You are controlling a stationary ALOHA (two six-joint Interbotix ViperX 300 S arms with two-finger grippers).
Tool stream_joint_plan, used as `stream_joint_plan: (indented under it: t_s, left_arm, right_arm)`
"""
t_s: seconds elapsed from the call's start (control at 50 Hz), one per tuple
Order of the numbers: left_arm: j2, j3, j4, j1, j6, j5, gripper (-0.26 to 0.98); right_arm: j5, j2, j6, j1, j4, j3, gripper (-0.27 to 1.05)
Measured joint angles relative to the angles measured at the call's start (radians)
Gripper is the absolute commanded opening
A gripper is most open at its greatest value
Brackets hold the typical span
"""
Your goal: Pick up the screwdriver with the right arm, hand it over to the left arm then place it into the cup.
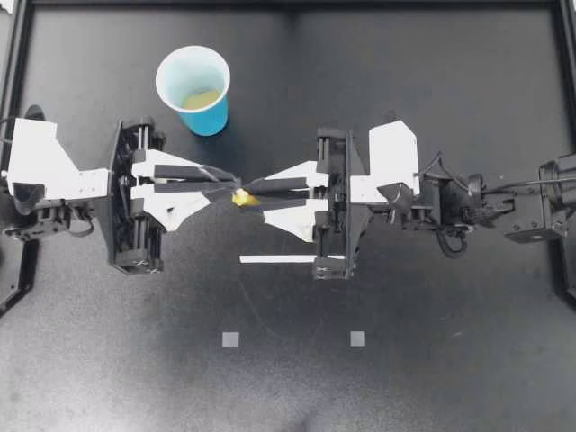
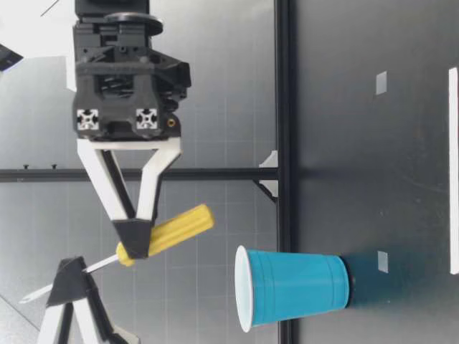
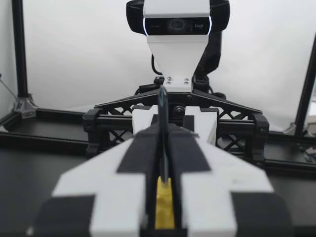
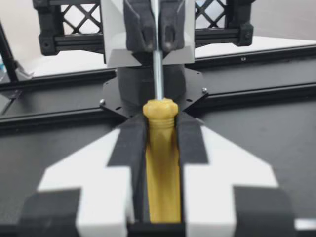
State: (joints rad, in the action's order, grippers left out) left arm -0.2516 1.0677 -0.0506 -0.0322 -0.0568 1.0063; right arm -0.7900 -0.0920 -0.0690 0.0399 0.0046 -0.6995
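Closest to the right wrist camera: my right hand (image 1: 254, 195), its two fingers (image 4: 123, 148) flanking the yellow handle of the screwdriver (image 1: 241, 197).
Right hand state: pinching the handle from both sides, opened only as wide as the handle is thick.
Left hand state: my left hand (image 1: 227, 185) meets the right one tip to tip. Its fingers (image 3: 143, 148) are pressed almost together on the thin metal shaft that runs between them.
Screwdriver position: in the air between the two hands, clear of the worktop (image 1: 405, 378). The low view shows it tilted, the shaft tip higher than the butt of the handle.
Cup: a blue cup (image 1: 209, 119) stands upright on the worktop, on my left arm's side and well apart from both hands. No part of the screwdriver is in it.
Done, as I judge it: the pick-up is complete, and the handover is at its midpoint, with both hands gripping at once.
Left to do, as I judge it: the right hand must let go and back away. The left hand must then carry the screwdriver over the cup and drop it in.
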Motion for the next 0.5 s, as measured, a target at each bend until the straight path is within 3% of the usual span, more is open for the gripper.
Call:
stream_joint_plan:
  t_s: [0.28, 0.5]
  left_arm:
    - [0.000, 0.000, -0.002, 0.002, 0.002, 0.000, 0.05]
    - [-0.012, 0.018, -0.023, -0.002, 0.038, 0.000, 0.05]
  right_arm:
    - [0.000, 0.000, -0.005, 0.000, 0.017, 0.008, 0.71]
    - [-0.002, 0.005, -0.005, 0.002, 0.018, 0.005, 0.71]
